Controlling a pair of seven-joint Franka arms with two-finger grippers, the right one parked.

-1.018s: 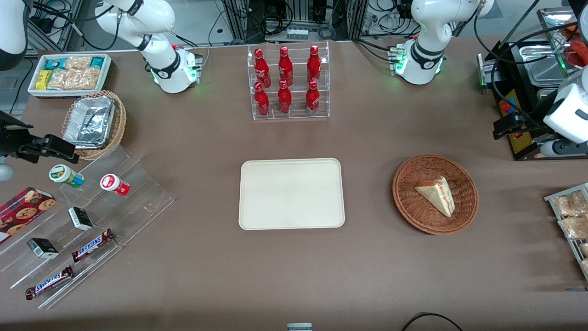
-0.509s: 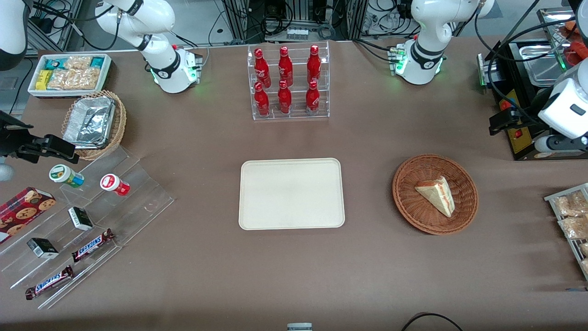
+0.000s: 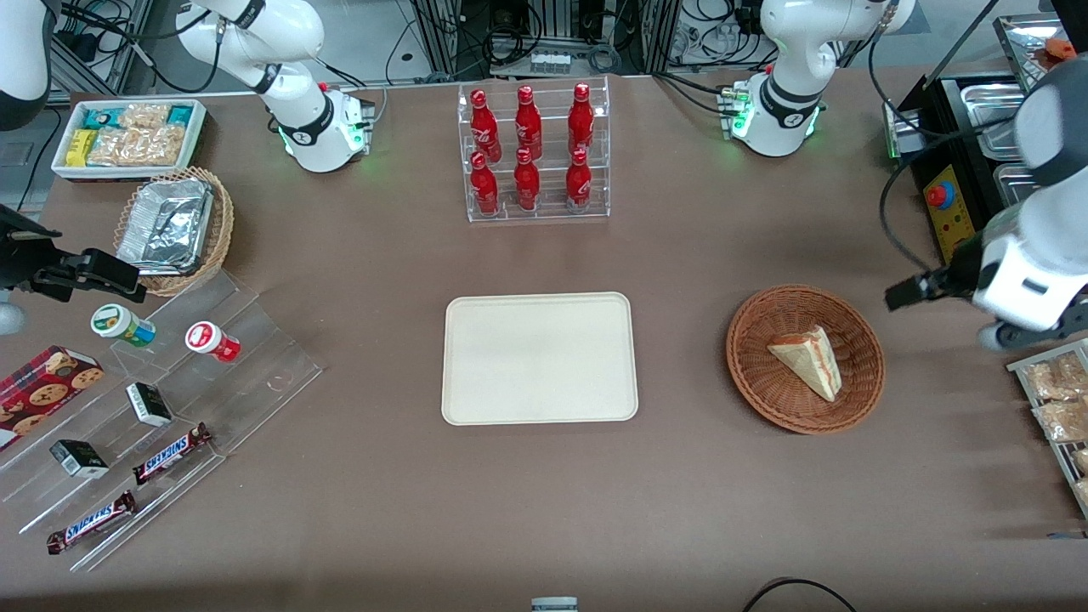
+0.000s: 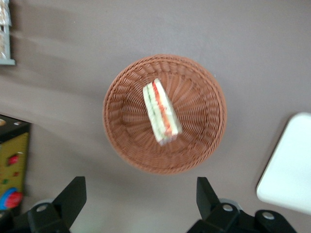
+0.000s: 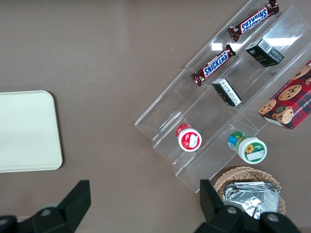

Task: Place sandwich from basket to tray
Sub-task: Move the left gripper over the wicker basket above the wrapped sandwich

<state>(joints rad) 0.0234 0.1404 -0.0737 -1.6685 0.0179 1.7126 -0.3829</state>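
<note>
Claw (image 4: 138, 204) of the working arm hovers high beside the round reddish-brown wicker basket (image 3: 805, 359), fingers spread wide, empty | triangular cream-bread sandwich (image 3: 808, 360) lies on its side in the basket, tip toward ten o'clock | flat cream rectangular tray (image 3: 539, 358) waits on the tabletop at the basket's nine o'clock | risk: closing on the sloped bread faces may squash or squirt the wedge free.

Even, bright overhead light falls on the brown desk (image 3: 680, 255), the round reddish-brown woven basket (image 3: 756, 374) throws only a faint soft shadow, and the left arm's end effector (image 3: 903, 295) beside that basket is smeared by motion blur.
</note>
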